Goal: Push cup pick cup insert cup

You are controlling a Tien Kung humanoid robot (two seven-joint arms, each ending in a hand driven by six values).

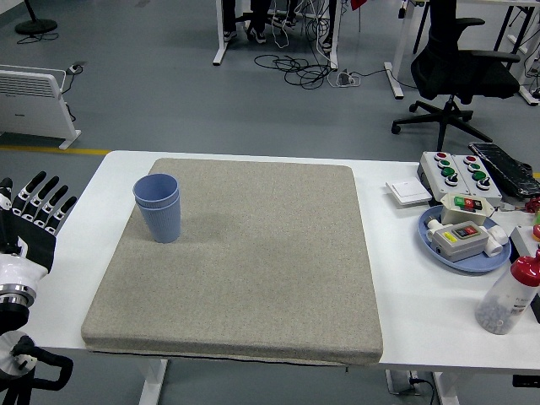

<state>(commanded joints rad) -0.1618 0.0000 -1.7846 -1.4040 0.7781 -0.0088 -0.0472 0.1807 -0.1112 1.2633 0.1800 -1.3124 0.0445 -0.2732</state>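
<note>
Nested cups (158, 206) pale blue, on a speckled grey-beige mat (245, 261) over the white worktop (422, 312). Left robot hand (35, 215) black fingers, white wrist. Right side: blue plate (432, 239), grey button boxes (460, 171) with red and green buttons, clear bottle (508, 295) with red cap.
</note>
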